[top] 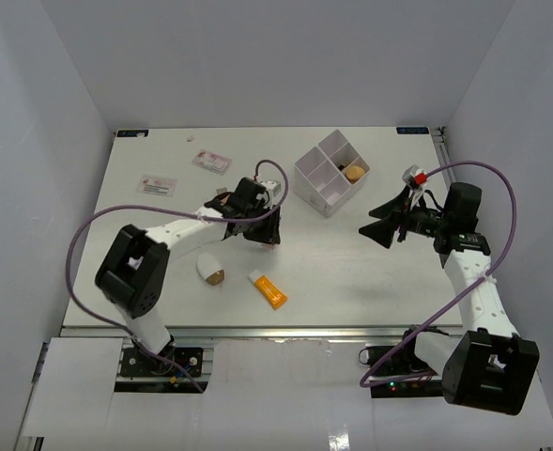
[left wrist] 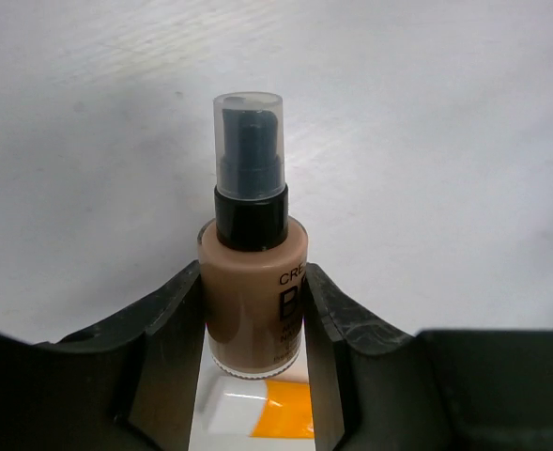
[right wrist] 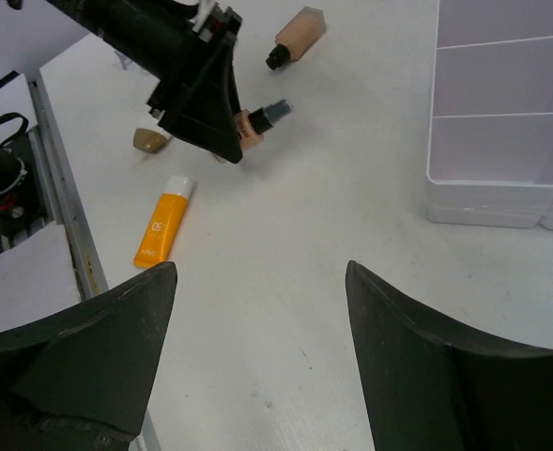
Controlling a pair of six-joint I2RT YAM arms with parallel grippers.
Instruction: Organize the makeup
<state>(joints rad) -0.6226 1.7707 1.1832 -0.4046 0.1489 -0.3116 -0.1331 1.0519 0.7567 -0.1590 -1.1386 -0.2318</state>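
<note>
Orange tube [top: 269, 290] and a sponge [top: 210, 271] lie loose toward the near edge. Just beyond them, the left gripper [top: 260, 233] is clamped on a beige bottle [left wrist: 253, 301], while the right gripper [top: 381, 230] hangs wide and holds nothing. The step in hand looks like carrying the bottle. Next it needs passing to the right gripper.
</note>
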